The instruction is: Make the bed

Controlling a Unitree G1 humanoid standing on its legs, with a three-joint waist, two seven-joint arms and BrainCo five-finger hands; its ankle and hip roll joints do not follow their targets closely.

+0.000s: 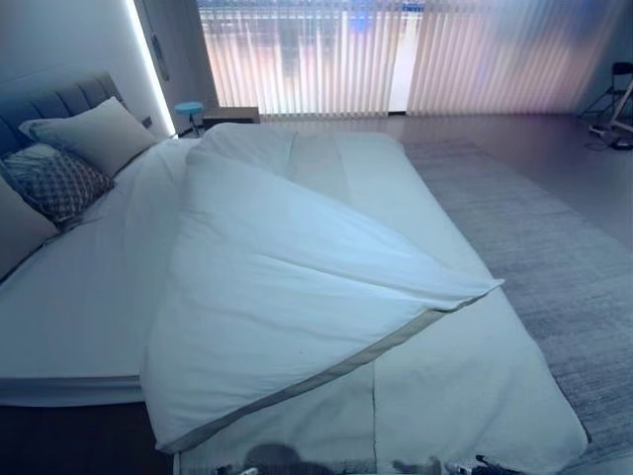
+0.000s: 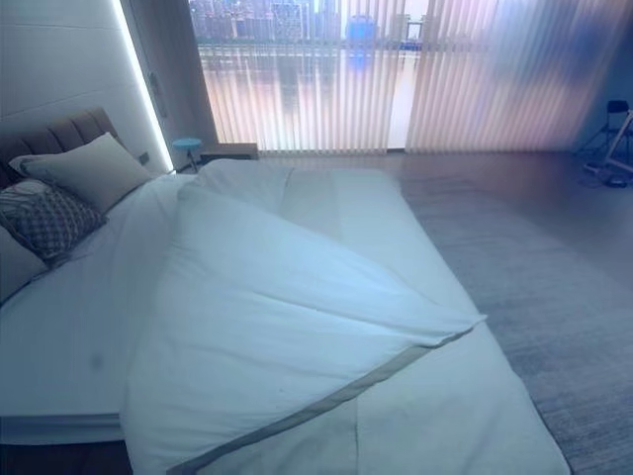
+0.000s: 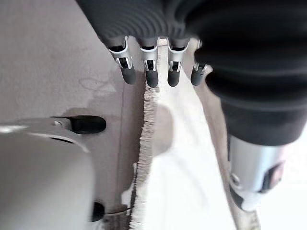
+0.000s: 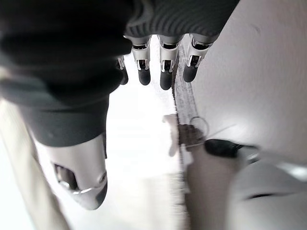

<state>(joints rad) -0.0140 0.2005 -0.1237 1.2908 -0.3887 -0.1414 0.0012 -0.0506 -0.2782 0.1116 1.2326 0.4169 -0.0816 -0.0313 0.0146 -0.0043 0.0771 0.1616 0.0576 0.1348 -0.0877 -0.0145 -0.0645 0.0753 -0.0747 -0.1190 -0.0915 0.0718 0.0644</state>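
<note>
Hanging our left hand (image 3: 158, 28) and right hand (image 4: 163, 28) downward, we keep the fingers (image 3: 151, 72) of each straight and side by side, gripping nothing. Below both sets of fingertips runs the near edge of the bed's pale cover. Ahead lies the bed (image 1: 69, 327), its white duvet (image 1: 287, 297) folded back diagonally, with pillows (image 1: 94, 134) against the headboard (image 1: 59, 99).

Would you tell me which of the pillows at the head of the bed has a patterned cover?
The dark diamond-patterned pillow, lying in front of the plain light beige pillow by the grey upholstered headboard; the others are plain.
</note>
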